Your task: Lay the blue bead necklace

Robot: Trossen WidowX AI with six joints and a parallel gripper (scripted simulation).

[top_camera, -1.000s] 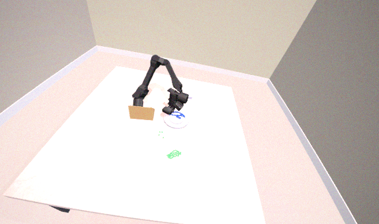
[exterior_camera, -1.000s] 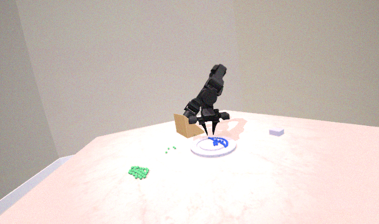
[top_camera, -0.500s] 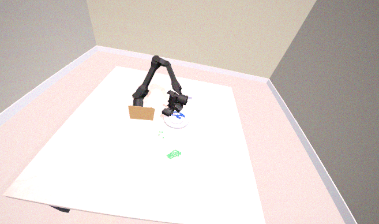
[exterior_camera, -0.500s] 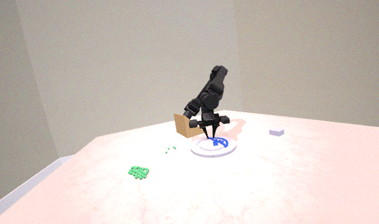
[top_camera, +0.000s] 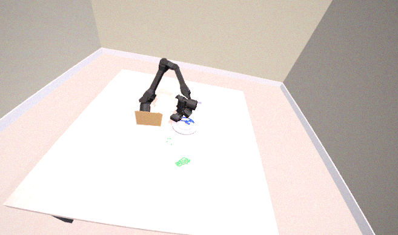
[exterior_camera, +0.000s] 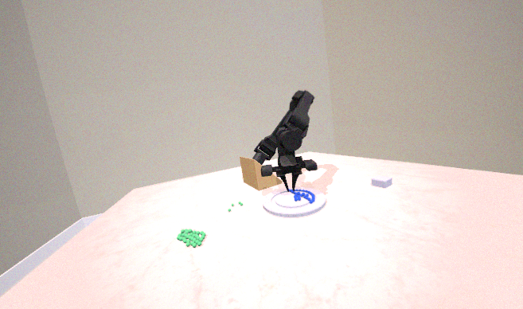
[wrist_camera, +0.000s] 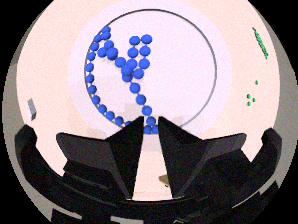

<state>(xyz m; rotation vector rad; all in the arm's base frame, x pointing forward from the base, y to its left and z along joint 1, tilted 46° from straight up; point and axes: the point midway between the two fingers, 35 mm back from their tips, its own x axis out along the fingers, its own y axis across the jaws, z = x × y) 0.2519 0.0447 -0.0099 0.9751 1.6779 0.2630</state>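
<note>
My fingers (top_camera: 182, 114) (exterior_camera: 290, 190) stand narrowly open, holding nothing, above the necklace (top_camera: 187, 121) (exterior_camera: 313, 197) (wrist_camera: 134, 88), which lies on the board (top_camera: 185, 132) (exterior_camera: 291, 213) (wrist_camera: 180, 75) partly along its groove, so I judge next is gripping and guiding the bunched beads outward.

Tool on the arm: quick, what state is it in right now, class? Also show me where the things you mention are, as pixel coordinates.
Tool (top_camera: 180, 117) (exterior_camera: 290, 191) (wrist_camera: 150, 120): nearly closed, a narrow gap between its fingertips; whether it grips the blue bead necklace (top_camera: 188, 122) (exterior_camera: 297, 197) (wrist_camera: 128, 71) cannot be told.
</note>
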